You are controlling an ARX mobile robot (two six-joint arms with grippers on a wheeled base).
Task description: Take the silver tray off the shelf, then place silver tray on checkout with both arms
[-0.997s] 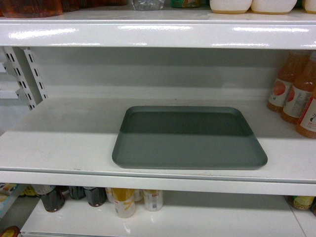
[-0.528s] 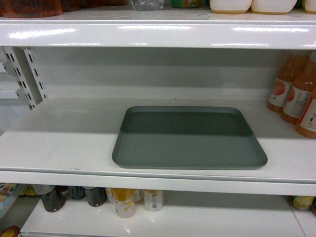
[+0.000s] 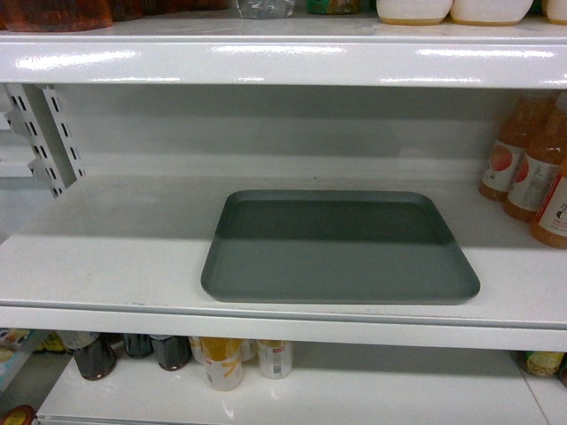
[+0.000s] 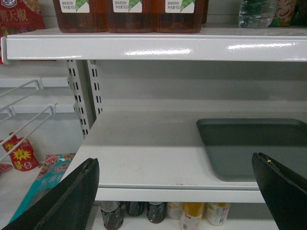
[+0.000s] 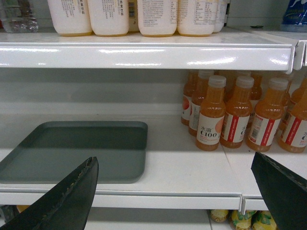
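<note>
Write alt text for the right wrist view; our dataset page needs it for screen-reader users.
A dark grey-green tray lies flat on a white shelf, with orange juice bottles standing to its right. The right gripper is wide open in the foreground, short of the shelf edge. White bottles line the board above.

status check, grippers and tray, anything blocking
Left gripper open, right gripper open, both short of the shelf. Dark grey-green tray flat on it, untouched. Orange juice bottles stand right of the tray, apart.
</note>
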